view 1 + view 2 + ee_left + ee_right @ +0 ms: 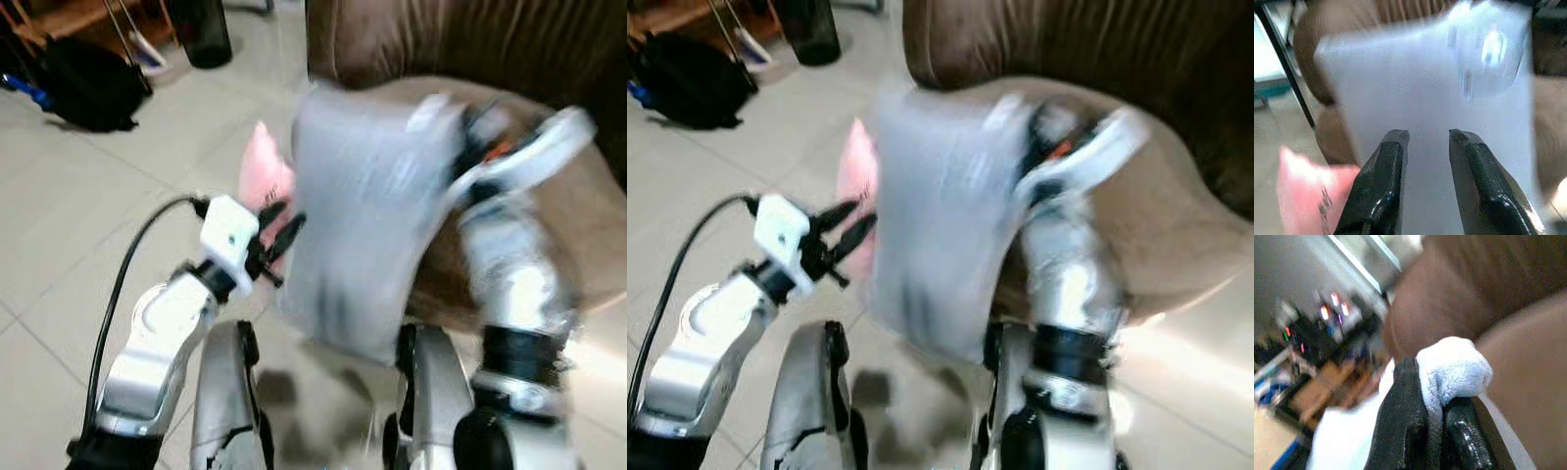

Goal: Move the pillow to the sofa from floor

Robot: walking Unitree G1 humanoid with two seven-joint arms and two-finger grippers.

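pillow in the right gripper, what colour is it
Pale grey-white; the pillow shows best in the left eye view, pinched by the right gripper.

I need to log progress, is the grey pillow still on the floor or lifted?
Lifted. The grey pillow hangs above the tiled floor against the brown sofa, a corner pinched in the right gripper.

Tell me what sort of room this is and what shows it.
Most likely a living room in a home: a brown sofa stands on a pale tiled floor, a grey pillow hangs from the right pincer, and a black bag lies on the floor.
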